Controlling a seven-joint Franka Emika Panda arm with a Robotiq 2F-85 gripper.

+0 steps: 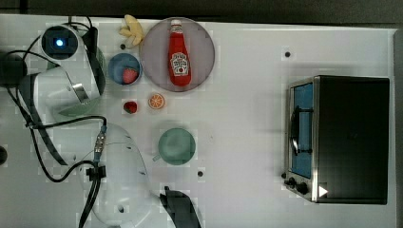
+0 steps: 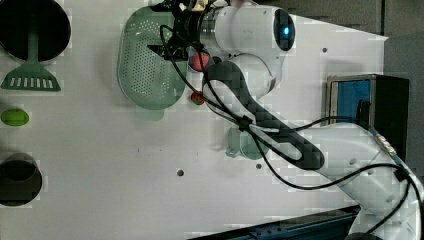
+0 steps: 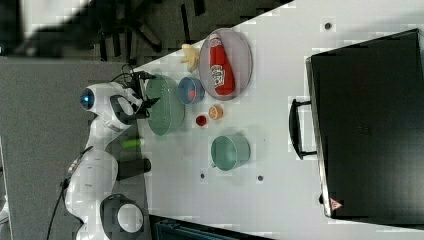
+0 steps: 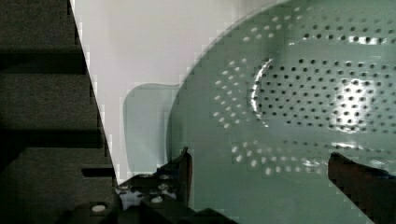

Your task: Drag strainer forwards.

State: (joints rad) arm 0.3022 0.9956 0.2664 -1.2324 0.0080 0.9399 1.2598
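Now the black two-finger gripper (image 4: 259,163) stands wide open, holding nothing, over the pale mint-green oval plastic strainer (image 2: 147,65) with many small holes, which lies on the white table (image 2: 125,165), beside the small blue bowl (image 3: 190,90).

The ketchup bottle (image 1: 179,53) on the plate (image 1: 157,35) bore a white label whose lettering was too small to read. No other text was legible.
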